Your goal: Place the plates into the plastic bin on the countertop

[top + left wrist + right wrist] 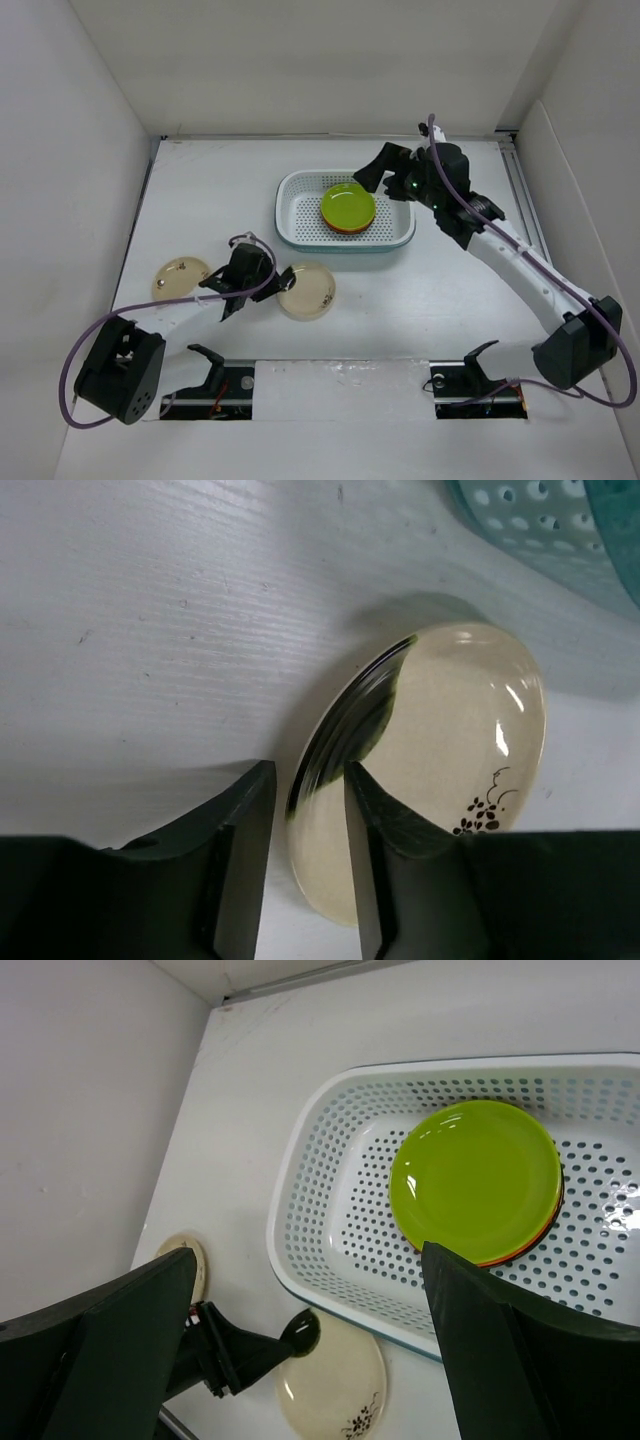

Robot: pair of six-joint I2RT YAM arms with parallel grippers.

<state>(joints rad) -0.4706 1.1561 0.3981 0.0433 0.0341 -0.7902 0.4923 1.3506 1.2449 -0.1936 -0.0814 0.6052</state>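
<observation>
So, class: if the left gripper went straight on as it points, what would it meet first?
The tan plate: its rim lies between the left gripper's fingers, so contact looks near-immediate.

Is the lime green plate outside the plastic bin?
No, the lime green plate lies inside the plastic bin, on top of orange plates.

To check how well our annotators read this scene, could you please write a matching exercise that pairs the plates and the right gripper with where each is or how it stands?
Column one
1. lime green round glossy plate
2. translucent tan round plate with a black floral mark
3. second translucent tan round plate
4. right gripper

Column two
A. alone on the white countertop, far left in the top view
B. open, above the white perforated plastic bin
C. rim between the fingers of the left gripper
D. topmost inside the bin

Pairs: 1-D, 2-C, 3-A, 4-B
</observation>
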